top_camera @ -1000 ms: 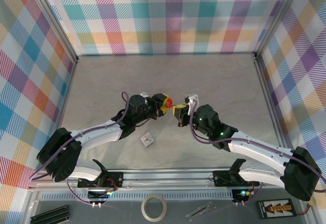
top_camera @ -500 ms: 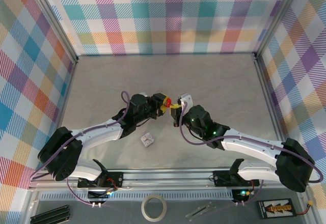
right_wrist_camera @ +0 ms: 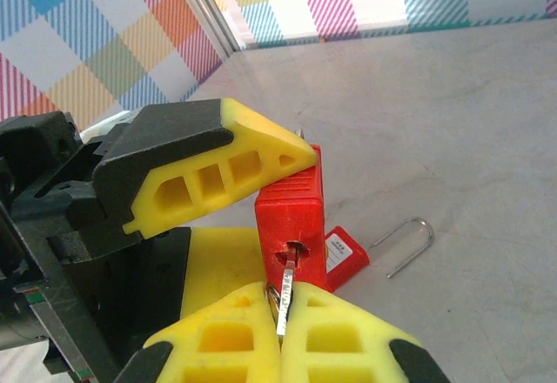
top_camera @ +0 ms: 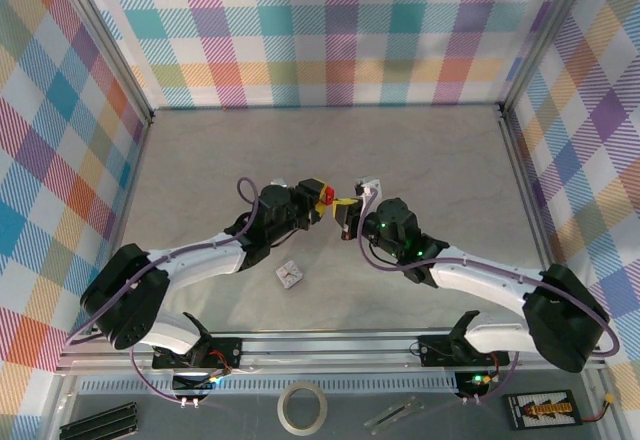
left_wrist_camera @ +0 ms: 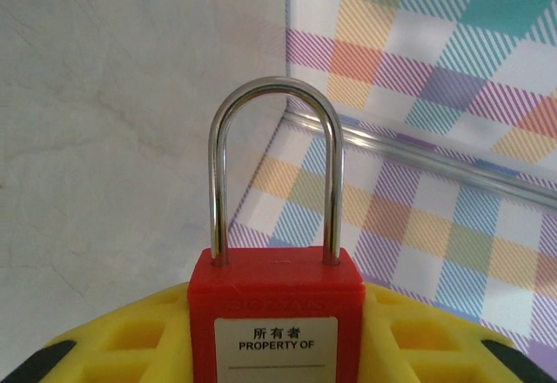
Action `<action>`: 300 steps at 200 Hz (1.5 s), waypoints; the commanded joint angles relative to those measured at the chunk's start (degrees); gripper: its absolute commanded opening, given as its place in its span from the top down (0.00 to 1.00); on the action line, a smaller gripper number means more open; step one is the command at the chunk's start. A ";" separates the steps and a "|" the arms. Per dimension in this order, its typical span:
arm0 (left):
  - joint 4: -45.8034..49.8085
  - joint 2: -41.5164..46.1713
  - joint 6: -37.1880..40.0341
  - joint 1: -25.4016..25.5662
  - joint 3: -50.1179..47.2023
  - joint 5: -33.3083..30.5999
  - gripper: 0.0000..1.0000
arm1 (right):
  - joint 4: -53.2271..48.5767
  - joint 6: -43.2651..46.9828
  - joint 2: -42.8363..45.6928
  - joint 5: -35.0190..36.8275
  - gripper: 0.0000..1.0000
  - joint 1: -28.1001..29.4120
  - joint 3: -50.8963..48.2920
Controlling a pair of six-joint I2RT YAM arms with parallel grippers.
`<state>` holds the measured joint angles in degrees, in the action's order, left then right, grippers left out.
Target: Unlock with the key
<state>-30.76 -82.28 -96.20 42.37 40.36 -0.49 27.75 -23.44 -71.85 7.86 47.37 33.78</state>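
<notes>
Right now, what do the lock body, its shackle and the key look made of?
Lock body: seems to be matte red moulded plastic, going by its flat, even colour; it carries a printed white label.
Shackle: polished metal, probably steel, judging by its bright mirror-like highlights.
Key: a thin silvery metal blade; the finish is too small to judge.

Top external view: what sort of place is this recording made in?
Probably a lab robot test cell, not a home: pastel plaid walls on aluminium frame posts enclose a grey tabletop, with a roll of tape on the near ledge.
</notes>
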 commanded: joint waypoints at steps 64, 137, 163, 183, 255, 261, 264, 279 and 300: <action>-15.21 1.26 -0.57 7.55 5.65 10.65 1.00 | 6.56 -1.33 -5.57 0.00 1.00 0.35 -1.44; -16.32 2.29 -0.19 7.52 7.31 9.95 1.00 | 18.23 -9.95 -7.60 -4.78 1.00 -1.06 -2.64; -15.52 2.38 0.71 7.55 8.25 10.81 1.00 | 8.91 -2.80 -5.14 -5.02 1.00 -0.27 1.11; -12.69 2.97 1.63 7.65 8.80 11.70 1.00 | 1.82 5.16 -4.18 -3.46 1.00 0.15 2.25; -2.17 3.15 7.08 9.23 13.00 14.43 1.00 | -9.46 20.71 -4.35 2.48 1.00 1.80 9.44; -0.96 3.50 7.96 9.35 12.92 14.19 1.00 | -10.60 19.97 -4.15 2.49 1.00 1.56 10.38; -0.59 3.67 8.30 9.39 12.78 14.04 1.00 | -11.26 19.23 -4.03 2.02 1.00 1.36 10.79; 0.09 4.59 9.98 9.49 11.93 12.89 1.00 | -11.39 14.19 -2.69 -3.34 1.00 -0.69 11.34; -0.53 5.84 12.02 9.81 10.26 10.96 1.00 | -7.09 5.27 0.06 -9.58 1.00 -3.44 9.72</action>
<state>-23.66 -81.21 -88.33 43.70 48.75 -5.10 18.83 -9.39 -71.96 9.52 46.11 42.61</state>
